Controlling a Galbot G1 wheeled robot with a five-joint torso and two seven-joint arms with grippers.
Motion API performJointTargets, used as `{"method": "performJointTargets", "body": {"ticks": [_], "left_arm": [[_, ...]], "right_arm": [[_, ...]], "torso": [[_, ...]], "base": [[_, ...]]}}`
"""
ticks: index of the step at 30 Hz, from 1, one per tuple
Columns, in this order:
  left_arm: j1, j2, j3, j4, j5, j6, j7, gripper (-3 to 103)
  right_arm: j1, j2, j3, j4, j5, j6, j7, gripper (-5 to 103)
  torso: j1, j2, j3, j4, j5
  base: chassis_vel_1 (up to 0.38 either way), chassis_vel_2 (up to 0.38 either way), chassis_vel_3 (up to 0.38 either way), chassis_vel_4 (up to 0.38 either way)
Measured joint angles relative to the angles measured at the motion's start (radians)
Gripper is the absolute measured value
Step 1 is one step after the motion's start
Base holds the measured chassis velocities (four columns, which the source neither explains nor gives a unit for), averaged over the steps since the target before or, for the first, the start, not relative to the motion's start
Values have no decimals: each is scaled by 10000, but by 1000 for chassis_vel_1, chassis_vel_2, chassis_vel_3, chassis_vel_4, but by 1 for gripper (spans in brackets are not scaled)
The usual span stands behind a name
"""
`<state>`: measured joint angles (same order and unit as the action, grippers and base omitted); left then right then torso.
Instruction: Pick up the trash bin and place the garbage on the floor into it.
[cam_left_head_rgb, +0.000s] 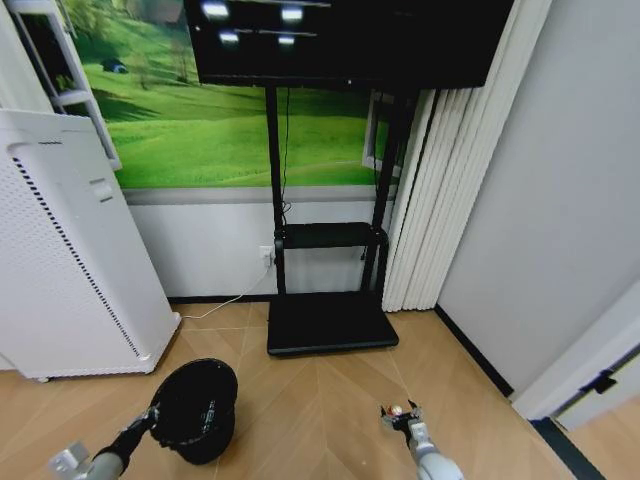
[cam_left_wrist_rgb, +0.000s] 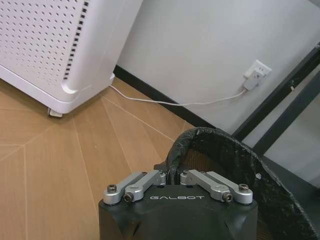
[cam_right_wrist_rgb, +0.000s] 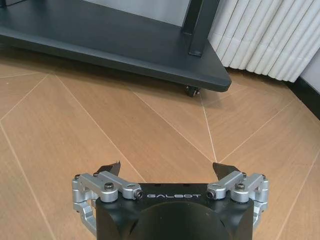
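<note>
**Left tool pinching the bin's rim, right tool waiting open**

The left tool is gripping the trash bin by its near rim, jaws closed together on the thin black edge, low at the near left beside the white appliance. The mesh basket is looking light and fairly stiff, so a rim pinch is probably holding it, though it may swing or tilt. The right tool is hovering over the floor by a small white-and-red piece of garbage at the near right, jaws wide apart and holding nothing.
</note>
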<state>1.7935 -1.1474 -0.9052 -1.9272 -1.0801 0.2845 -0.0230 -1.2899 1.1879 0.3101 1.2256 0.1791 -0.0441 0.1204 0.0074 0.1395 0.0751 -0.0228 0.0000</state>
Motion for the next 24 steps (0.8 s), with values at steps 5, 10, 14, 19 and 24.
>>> {"method": "performJointTargets", "body": {"ticks": [5,10,14,19,24], "left_arm": [[-260,235,299,-138,-31,85,-249,7],[-369,395,459,-193,-56,111,-347,7],[-393,439,497,-194,-70,122,-394,7],[-372,466,482,-164,-104,129,-395,7],[-504,487,502,-87,-104,129,-403,7]], "right_arm": [[441,261,-37,-800,-65,47,-116,100],[1083,495,-89,-1832,-278,221,-135,100],[1448,542,-90,-2333,-278,157,-64,100],[1480,458,-21,-2375,-143,-25,29,100],[1328,409,12,-2397,-88,-71,31,100]], "torso": [[0,1,0,-2,0],[0,2,0,-1,0],[0,2,0,1,-1],[0,2,0,1,0],[0,2,0,-2,0]], "base": [[0,0,0,0],[0,0,0,0],[0,0,0,0],[0,0,0,0],[0,0,0,0]]}}
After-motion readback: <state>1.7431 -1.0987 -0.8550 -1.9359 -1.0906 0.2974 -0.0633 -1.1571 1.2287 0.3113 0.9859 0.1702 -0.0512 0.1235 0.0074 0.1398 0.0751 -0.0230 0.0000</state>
